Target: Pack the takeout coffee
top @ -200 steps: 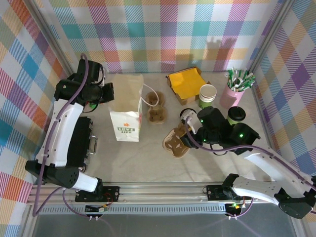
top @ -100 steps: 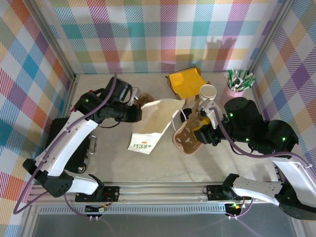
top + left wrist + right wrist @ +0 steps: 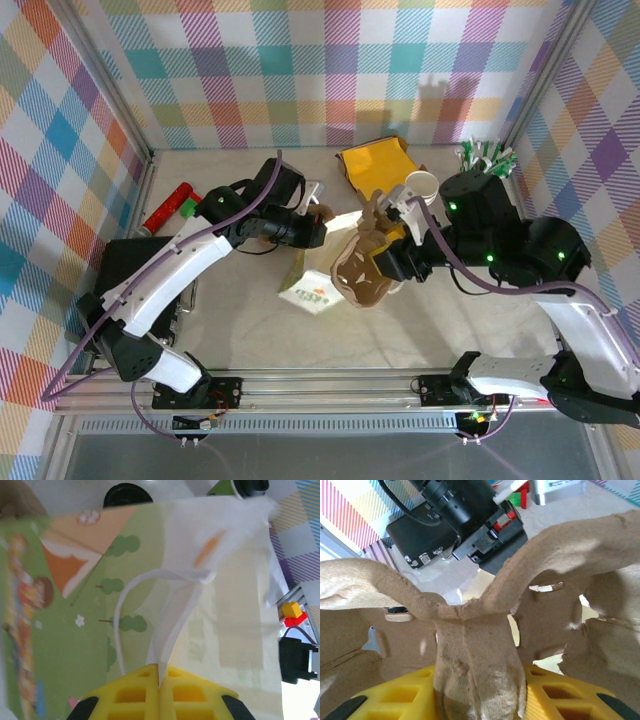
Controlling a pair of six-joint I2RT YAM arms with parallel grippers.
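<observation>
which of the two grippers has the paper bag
The left gripper: its yellow fingers are pinched shut on a white edge of the paper bag. The right gripper is instead clamped on the middle post of the brown cup carrier.

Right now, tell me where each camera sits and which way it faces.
Top external: fixed above and behind the bases, looking down on the table; left arm and right arm show, with the paper bag and pulp cup carrier between them.
Left wrist: rides the left arm, looking along its yellow fingers; left jaws shut on the bag's paper.
Right wrist: rides the right arm, looking along its yellow fingers; right jaws shut on the carrier's handle.
Shared: top external and left wrist both see the bag.
</observation>
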